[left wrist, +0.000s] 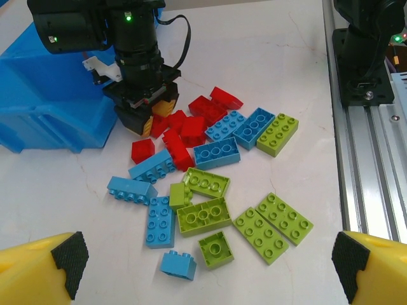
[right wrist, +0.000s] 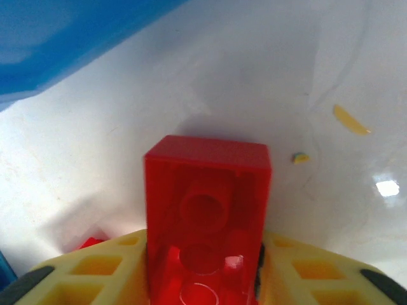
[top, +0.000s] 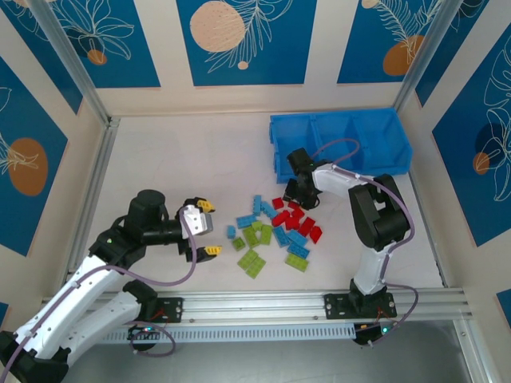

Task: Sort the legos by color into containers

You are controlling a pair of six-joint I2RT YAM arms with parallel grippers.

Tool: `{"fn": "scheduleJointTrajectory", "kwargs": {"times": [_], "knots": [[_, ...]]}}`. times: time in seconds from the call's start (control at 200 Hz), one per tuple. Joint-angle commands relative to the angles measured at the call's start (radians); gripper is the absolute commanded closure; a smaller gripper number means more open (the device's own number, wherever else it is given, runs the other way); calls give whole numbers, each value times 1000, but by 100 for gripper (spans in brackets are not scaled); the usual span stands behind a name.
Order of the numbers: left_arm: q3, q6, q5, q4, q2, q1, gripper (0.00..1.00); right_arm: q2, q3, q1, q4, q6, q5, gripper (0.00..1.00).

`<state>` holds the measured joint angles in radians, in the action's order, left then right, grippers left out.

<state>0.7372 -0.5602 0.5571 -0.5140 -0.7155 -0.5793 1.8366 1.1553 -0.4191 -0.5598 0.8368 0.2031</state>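
progress: barely begun, going by your views. legos [top: 275, 231] lie loose in one mixed pile on the desk [top: 184, 159], red, blue and green together. containers [top: 351, 140] look bare in what shows from above. right gripper [top: 297, 194] sits low at the pile's far edge, its jaws narrowed onto a red brick [right wrist: 206, 184] pinched between both fingers. left gripper [top: 206, 227] hangs wide open beside the pile, holding nothing.

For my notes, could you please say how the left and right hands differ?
The left hand is open and empty; the right hand grips a red brick. The left hand is left of the lego pile; the right hand is beside the blue bin. Both have yellow fingers.
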Motion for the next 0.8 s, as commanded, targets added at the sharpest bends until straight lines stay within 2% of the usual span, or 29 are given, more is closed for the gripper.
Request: {"fn": "scheduleJointTrajectory", "kwargs": {"times": [0.0, 0.095, 0.26, 0.335, 0.4, 0.49, 0.57, 0.67, 0.795], "knots": [[-14, -21, 18, 11, 3, -12, 0, -74, -53, -10, 22, 12, 24, 67], [-16, -22, 14, 12, 4, -13, 0, -193, -98, -31, 24, 21, 75, 69], [-19, -18, 7, 25, 1, -15, 0, -490, -165, -42, 5, 18, 195, 73], [-19, -14, 4, 32, -2, -16, 0, -594, -169, 14, 18, -9, 221, 74], [-19, -11, 0, 38, -6, -16, 0, -620, -138, 123, 30, -57, 187, 74], [-22, -3, -3, 48, -5, -15, 0, -550, -36, 318, 44, -118, 87, 75], [-28, 3, -5, 57, 1, -16, 0, -417, 99, 457, 45, -148, 27, 75], [-37, 4, -6, 63, 8, -16, 0, -212, 276, 574, 23, -136, -21, 76], [-44, 4, -17, 72, 19, -17, 0, 5, 479, 659, -44, -96, -62, 76]]}}
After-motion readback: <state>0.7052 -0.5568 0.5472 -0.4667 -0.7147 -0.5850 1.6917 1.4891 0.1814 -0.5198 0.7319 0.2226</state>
